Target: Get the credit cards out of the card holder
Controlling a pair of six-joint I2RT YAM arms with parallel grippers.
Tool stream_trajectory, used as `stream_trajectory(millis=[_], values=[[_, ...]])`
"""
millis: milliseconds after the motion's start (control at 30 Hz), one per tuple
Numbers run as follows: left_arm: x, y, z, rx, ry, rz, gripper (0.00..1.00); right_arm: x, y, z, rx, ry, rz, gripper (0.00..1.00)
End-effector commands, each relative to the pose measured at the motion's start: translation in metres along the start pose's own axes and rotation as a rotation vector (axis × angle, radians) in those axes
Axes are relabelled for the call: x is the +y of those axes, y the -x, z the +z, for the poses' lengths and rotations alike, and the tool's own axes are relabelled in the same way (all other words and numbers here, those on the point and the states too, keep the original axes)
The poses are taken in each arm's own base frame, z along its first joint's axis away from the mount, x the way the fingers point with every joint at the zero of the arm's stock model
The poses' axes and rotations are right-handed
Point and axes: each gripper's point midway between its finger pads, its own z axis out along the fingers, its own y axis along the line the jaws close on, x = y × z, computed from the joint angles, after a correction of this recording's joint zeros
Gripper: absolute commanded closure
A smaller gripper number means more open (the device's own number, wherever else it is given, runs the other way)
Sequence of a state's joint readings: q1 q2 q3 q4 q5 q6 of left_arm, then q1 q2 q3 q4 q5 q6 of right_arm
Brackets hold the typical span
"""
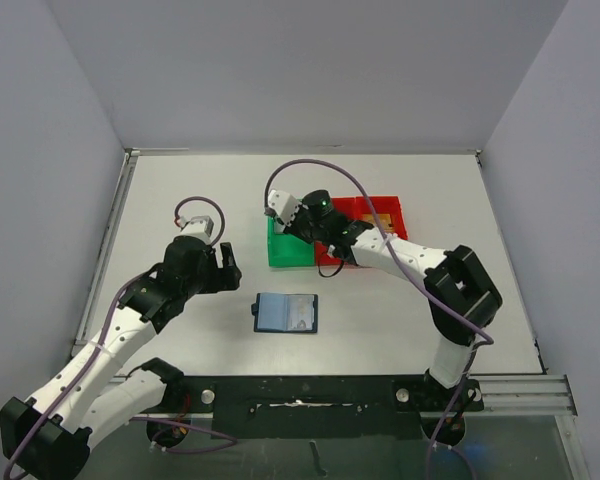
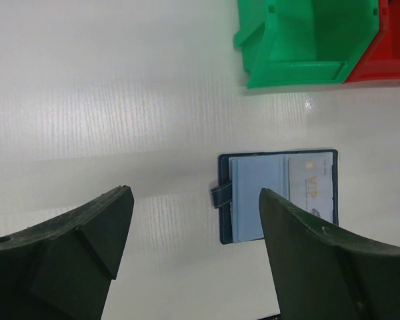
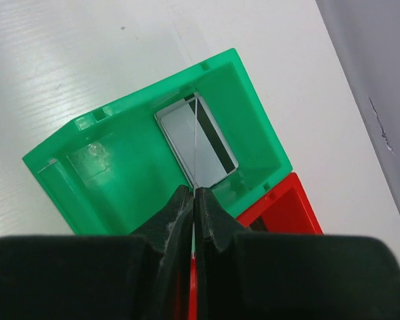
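White desk (image 1: 400,320), grey walls. We see wallet (image 1: 286,313) lying open mid-desk, white card (image 2: 311,187) in its right pocket. Left jaws wide, above bare desk beside wallet. Right jaws pressed shut over green bin (image 3: 120,173); silver card (image 3: 187,140) lies inside.

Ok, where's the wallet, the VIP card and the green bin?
card holder (image 2: 253,197): left wrist view, on its light-blue pocket panel.
VIP card (image 2: 311,185): left wrist view, middle of its face.
green bin (image 3: 130,187): right wrist view, bare inside floor.
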State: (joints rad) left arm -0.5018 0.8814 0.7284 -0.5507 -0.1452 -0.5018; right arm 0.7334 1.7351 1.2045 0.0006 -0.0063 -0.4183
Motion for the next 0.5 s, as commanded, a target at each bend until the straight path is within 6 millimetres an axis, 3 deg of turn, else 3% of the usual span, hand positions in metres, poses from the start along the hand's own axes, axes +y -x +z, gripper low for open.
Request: stream_trajectory(millis=[0,200,467], values=[[-0.005,0.015,-0.002,-0.046,-0.022,0.008,0.24,-0.018,0.019,0.017,-0.033,-0.009,-0.121,1.00],[-0.005,0.013,-0.001,-0.036,-0.023,0.006,0.24,-0.032,0.006,0.048,0.026,-0.037,-0.202,1.00],[-0.005,0.013,-0.001,-0.040,-0.024,0.004,0.23,-0.047,-0.007,0.072,0.070,-0.073,-0.284,1.00]])
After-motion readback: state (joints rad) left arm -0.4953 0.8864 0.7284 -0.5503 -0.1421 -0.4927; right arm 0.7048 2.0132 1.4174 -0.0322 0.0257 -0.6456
